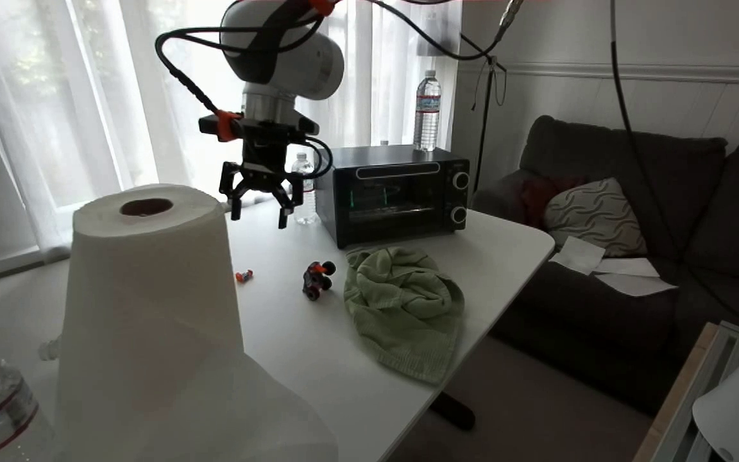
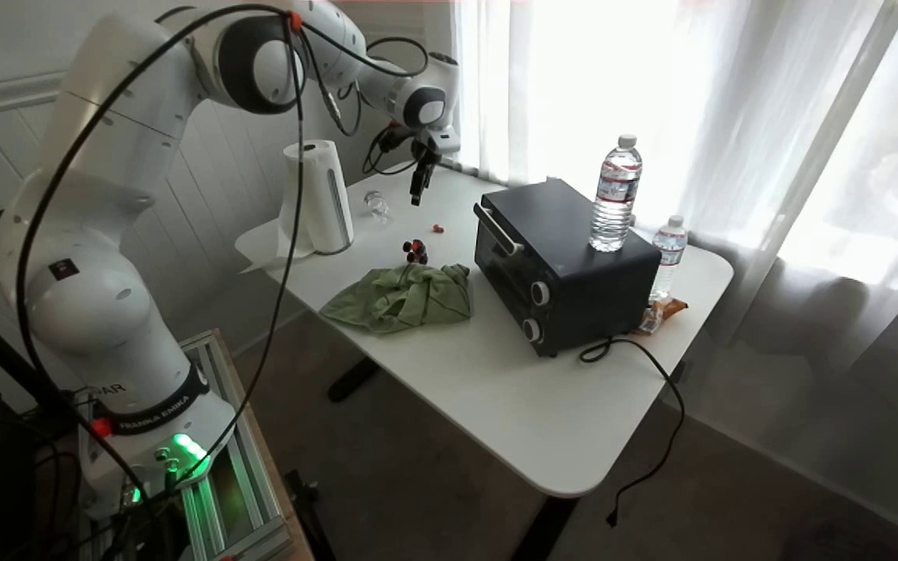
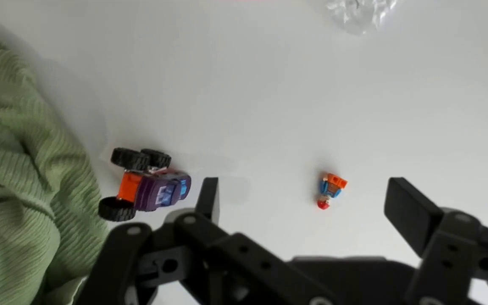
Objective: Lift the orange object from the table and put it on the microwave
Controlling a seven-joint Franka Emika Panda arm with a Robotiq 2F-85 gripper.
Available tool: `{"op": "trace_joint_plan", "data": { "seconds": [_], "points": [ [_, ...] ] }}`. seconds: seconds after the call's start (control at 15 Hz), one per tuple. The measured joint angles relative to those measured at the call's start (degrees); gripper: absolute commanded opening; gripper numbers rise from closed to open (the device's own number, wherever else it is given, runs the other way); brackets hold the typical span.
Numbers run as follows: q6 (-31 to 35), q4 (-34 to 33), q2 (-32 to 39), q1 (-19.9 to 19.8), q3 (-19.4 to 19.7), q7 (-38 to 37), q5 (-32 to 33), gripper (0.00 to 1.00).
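Comes to one table (image 2: pixel 511 389), one microwave (image 1: pixel 389 202) with two knobs (image 1: pixel 460 180), one arm (image 2: pixel 133 144), and one gripper (image 1: pixel 259 213) with two fingers (image 3: pixel 413 212). Includes one green cloth (image 1: pixel 401 301), one paper-towel roll (image 1: pixel 151 289), one toy figure (image 3: pixel 331 188), and one toy vehicle (image 3: pixel 155 190) with three wheels (image 3: pixel 117 209) showing in the wrist view. Counts three labelled bottles (image 1: pixel 428 112) in an exterior view; cannot fix the overall number. Adds one packet (image 2: pixel 671 309), one sofa (image 1: pixel 600 154), one patterned cushion (image 1: pixel 600 215) and three paper sheets (image 1: pixel 578 255).

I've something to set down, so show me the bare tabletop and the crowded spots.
Bare: the table between the green towel, microwave and power cord; also between the toy figure and clear plastic item. Crowded: behind the microwave, with water bottle and wrapper, and beside the towel, where the toy truck is.
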State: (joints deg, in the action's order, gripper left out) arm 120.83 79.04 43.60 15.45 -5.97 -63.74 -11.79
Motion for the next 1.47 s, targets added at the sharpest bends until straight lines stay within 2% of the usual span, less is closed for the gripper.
{"op": "trace_joint_plan", "data": {
  "seconds": [0.13, 0.33, 0.93, 1.47],
  "points": [
    [0.01, -3.98, 3.76, 0.30, 0.07, -5.48, -0.67, 1.00],
    [0.02, -7.59, 7.09, 0.41, 0.11, -8.48, -1.00, 1.00],
    [0.67, -8.56, 7.74, 0.06, 0.15, -8.68, -1.36, 1.00],
    [1.78, -11.25, 12.90, -1.35, -0.10, -8.63, -3.93, 1.00]
  ]
}}
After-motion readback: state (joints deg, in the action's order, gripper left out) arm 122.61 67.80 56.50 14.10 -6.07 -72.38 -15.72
